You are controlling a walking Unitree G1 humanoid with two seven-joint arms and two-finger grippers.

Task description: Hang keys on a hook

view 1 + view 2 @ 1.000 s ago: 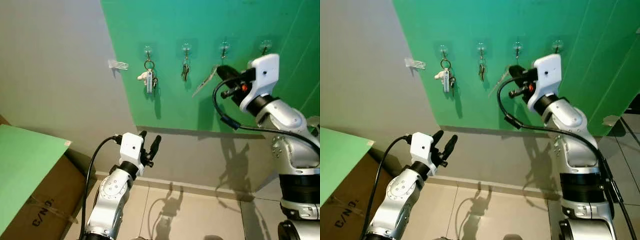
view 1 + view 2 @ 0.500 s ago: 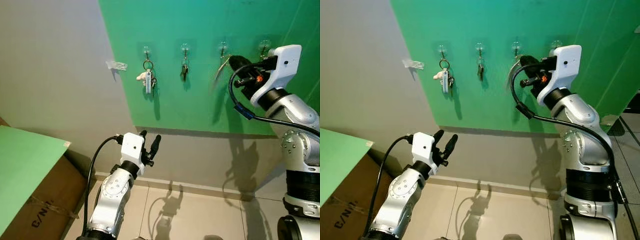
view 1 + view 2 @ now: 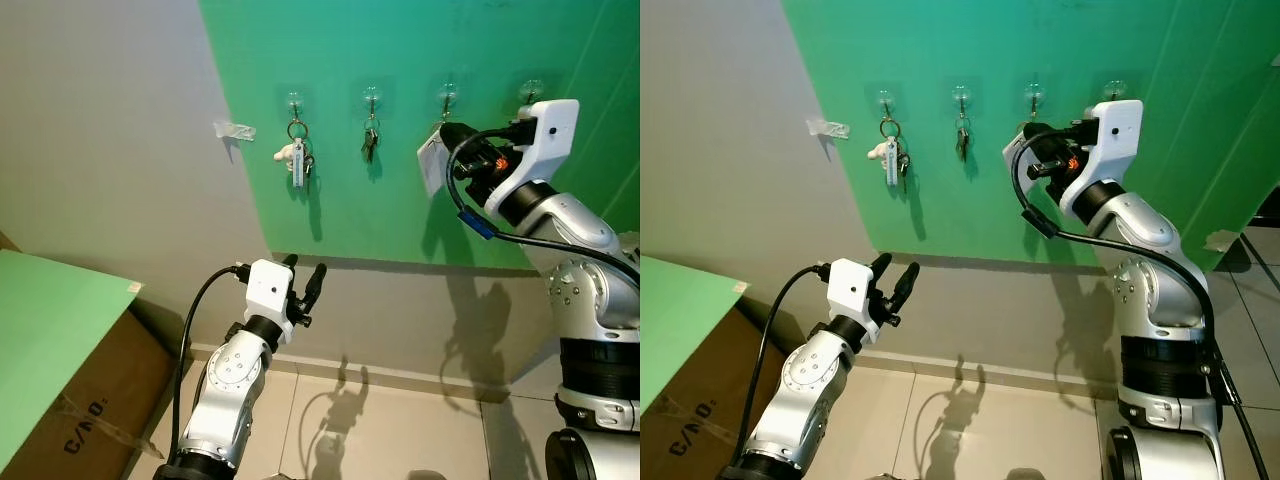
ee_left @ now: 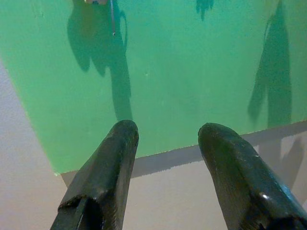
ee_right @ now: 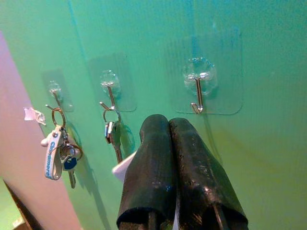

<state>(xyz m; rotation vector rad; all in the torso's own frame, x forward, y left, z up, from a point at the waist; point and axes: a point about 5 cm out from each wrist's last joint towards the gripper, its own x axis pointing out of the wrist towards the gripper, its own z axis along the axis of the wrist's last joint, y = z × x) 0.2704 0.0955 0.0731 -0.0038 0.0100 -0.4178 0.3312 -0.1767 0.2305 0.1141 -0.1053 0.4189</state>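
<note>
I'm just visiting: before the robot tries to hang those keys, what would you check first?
1. Right gripper shut on the white tag: ok.
2. Third hook free: ok.
3. Gripper lined up just below that hook: ok.
4. Key ring open to catch the hook: cannot tell, hidden by the fingers.
5. Neighbouring keys out of the way: ok.
6. Left gripper open, low, away from the green board: ok.

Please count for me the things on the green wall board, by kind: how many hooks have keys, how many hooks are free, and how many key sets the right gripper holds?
Hooks with keys: 2
Free hooks: 2
Key sets with a white tag, held in the right gripper: 1
Total: 4 hooks, 3 key sets
</note>
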